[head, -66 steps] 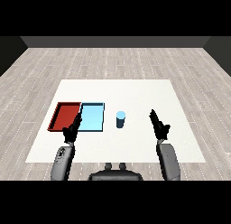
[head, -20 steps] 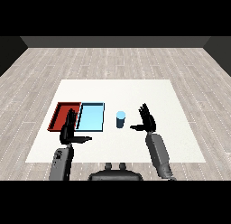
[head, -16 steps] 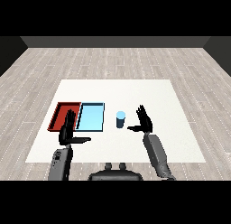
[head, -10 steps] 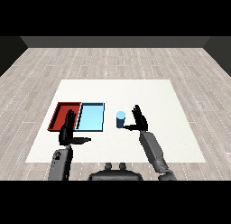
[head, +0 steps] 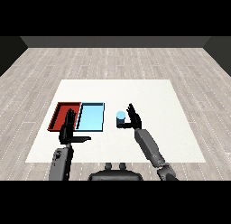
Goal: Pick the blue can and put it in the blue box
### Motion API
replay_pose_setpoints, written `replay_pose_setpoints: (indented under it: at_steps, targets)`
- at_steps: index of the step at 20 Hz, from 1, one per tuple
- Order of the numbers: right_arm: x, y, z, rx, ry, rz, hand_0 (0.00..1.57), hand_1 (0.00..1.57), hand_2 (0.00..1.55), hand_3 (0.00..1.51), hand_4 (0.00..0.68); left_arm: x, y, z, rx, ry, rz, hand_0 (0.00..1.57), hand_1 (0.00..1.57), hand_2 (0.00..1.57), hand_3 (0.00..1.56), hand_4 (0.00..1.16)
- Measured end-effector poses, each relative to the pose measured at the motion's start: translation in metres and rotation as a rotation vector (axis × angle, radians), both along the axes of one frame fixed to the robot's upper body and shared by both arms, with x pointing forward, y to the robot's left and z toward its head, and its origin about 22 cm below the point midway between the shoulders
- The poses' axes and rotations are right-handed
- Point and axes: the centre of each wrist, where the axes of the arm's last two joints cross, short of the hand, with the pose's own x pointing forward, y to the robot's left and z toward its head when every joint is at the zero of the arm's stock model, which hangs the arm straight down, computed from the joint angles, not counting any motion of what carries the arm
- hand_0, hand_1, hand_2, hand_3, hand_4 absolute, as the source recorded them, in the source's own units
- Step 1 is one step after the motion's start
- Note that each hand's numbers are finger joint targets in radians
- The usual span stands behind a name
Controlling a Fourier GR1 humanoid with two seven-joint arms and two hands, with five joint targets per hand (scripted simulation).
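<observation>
1. Right hand has moved in from the right side of the surface toward the middle; it now sits just beside the blue can, on the can's right.
2. Right hand state: fingers straight and spread, pointing up, thumb reaching toward the can. Not curled round it. Can't tell if the thumb actually touches the can.
3. Blue can: upright on the white surface, just right of the light blue tray, outside it, small gap between them.
4. Left hand: barely shifted. It hovers at the near edge of the trays, around where the red tray meets the blue one. Fingers straight and pointing up, thumb stuck out to the right, holding nothing.
5. Trays: red on the left, light blue on the right, side by side and touching, left of centre on the surface. Same spot as before.
</observation>
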Motion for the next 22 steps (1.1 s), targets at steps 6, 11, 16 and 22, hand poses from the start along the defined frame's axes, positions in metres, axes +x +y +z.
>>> replay_pose_setpoints:
  at_steps: [6,11,16,22]
  targets:
    - [0.007,0.016,-0.008,-0.025,0.009,0.014,0.00,0.00,0.00,0.00,0.000,-0.005,0.000,0.000,0.003,0.003,0.001,0.00,0.00,0.00,0.00,0.00]
    - [0.016,0.027,-0.010,-0.040,0.023,0.022,0.00,0.00,0.00,0.00,0.000,-0.006,0.003,0.001,-0.009,0.002,-0.002,0.00,0.00,0.00,0.00,0.00]
    - [0.021,0.038,-0.005,-0.051,0.033,0.041,0.00,0.00,0.00,0.00,0.000,-0.008,0.002,0.005,-0.012,0.005,-0.003,0.00,0.00,0.00,0.00,0.00]
    - [0.022,0.038,-0.013,-0.062,0.051,0.051,0.00,0.00,0.00,0.00,0.000,-0.003,0.007,0.004,-0.021,0.006,-0.003,0.00,0.00,0.00,0.00,0.00]
